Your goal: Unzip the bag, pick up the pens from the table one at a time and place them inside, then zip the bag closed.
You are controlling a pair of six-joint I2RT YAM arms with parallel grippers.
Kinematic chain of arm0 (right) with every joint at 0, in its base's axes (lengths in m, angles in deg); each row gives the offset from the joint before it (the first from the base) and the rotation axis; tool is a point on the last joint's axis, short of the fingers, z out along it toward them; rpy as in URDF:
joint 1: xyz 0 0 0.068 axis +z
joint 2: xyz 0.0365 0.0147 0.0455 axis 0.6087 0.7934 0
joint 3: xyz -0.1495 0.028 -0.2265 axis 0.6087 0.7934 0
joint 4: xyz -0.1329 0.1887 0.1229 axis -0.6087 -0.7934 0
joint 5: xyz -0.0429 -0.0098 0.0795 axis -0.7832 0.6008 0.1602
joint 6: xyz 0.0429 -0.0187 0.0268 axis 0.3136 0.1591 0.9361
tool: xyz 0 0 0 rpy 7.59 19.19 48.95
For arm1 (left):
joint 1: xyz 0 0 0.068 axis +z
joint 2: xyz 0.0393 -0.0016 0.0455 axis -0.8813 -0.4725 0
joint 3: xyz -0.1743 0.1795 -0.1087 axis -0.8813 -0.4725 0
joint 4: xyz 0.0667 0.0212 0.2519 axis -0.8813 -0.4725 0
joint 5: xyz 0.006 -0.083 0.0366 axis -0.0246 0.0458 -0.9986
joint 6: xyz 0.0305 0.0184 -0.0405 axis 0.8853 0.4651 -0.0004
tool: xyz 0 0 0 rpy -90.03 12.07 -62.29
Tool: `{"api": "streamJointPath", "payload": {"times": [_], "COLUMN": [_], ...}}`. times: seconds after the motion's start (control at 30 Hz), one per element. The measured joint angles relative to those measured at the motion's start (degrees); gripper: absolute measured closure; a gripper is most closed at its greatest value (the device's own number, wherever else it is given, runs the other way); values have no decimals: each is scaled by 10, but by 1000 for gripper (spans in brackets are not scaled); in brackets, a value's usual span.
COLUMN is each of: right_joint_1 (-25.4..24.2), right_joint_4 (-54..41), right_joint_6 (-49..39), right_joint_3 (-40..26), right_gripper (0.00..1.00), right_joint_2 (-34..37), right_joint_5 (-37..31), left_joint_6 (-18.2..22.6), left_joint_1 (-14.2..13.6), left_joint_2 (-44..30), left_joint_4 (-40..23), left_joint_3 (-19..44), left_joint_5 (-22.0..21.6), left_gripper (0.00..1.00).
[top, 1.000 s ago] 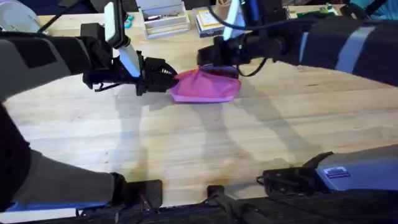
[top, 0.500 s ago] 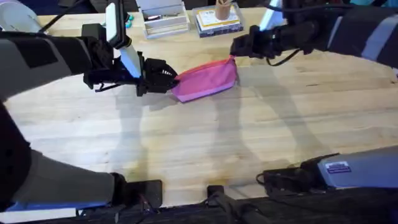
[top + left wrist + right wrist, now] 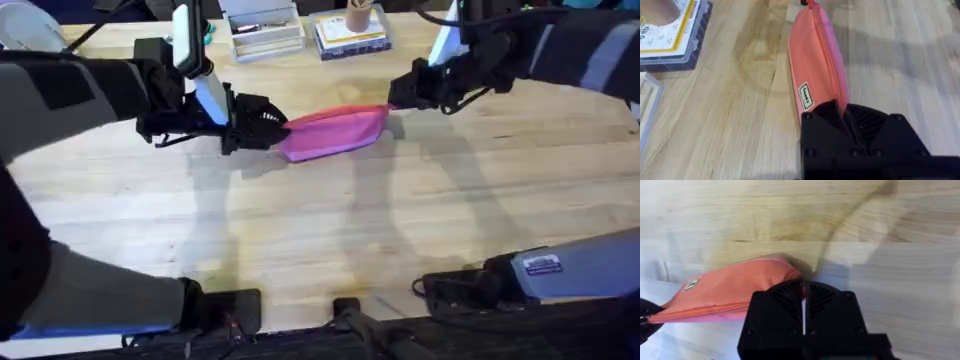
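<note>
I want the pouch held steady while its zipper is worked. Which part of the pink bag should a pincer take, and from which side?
Grip the bag by its narrow ends, coming in along its length. It lies stretched out on the table, and the ends pinch flat. The left pincer is shut on one end, the right pincer at the other, by the zipper's end.

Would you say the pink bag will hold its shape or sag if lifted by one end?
Probably sag: the bag is soft fabric, stretched between the left claw and right claw. It looks flat, so likely light. It seems unlikely to roll.
</note>
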State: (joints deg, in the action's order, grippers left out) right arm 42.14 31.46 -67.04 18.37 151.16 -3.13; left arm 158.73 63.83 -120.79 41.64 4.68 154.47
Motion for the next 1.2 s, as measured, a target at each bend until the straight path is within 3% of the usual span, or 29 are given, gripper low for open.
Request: {"api": "streamJointPath", "payload": {"times": [0.27,0.3,0.5,0.53,0.93,0.97,1.13,1.2], "right_joint_1": [-1,-1,-18,-16,27,28,28,28], "right_joint_4": [19,18,4,-4,-100,-100,-106,-116], "right_joint_6": [-4,-3,-16,-22,-99,-101,-108,-110], "right_joint_3": [0,0,-5,-6,-7,-7,-7,-7], "right_gripper": [971,917,69,21,4,4,4,5], "right_joint_2": [0,-7,-71,-83,-203,-212,-244,-251], "right_joint_5": [2,5,-1,-1,-1,-1,-1,-1], "left_joint_6": [0,0,0,0,0,2,1,1], "left_joint_1": [0,0,3,3,3,3,7,8], "left_joint_2": [0,0,0,0,0,0,0,0], "left_joint_4": [0,-1,-2,-2,-2,-2,-3,-3], "left_joint_3": [0,0,0,0,0,0,0,0], "left_joint_5": [-1,-1,-9,-9,-11,-11,-2,-2], "left_gripper": [958,958,957,957,946,831,61,12]}}
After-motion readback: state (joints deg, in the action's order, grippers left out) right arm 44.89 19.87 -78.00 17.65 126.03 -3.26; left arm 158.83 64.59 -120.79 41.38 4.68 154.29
